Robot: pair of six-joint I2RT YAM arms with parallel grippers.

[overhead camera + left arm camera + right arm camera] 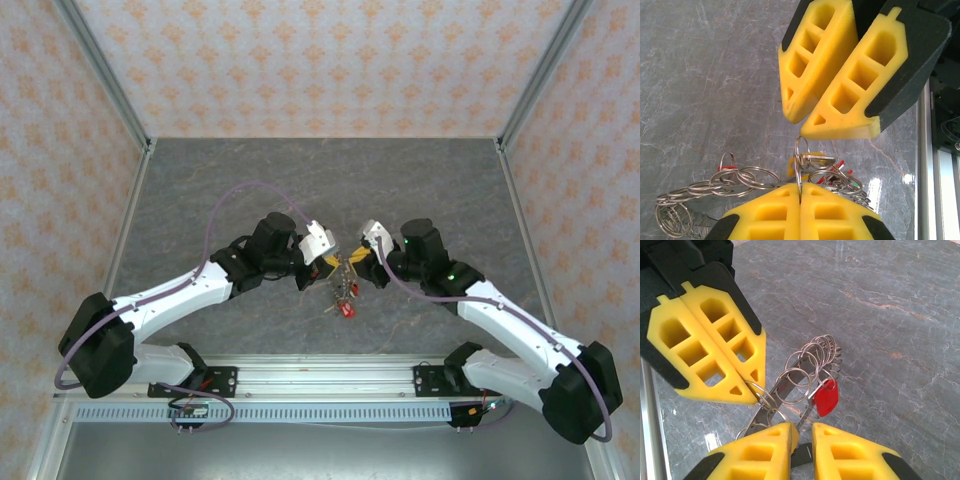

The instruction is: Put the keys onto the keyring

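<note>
Low in the left wrist view, the left gripper [800, 192] is pressed fully together on a thin wire keyring [798, 167], which stands edge-on out of its tips, in line with the finger seam. The keys [347, 308] and spare rings hang off it to both sides. Just above the ring's top, the right gripper [804, 126] points at an angle toward it, parted only a crack with nothing visibly clamped, over the grey marbled table [715, 75]
</note>
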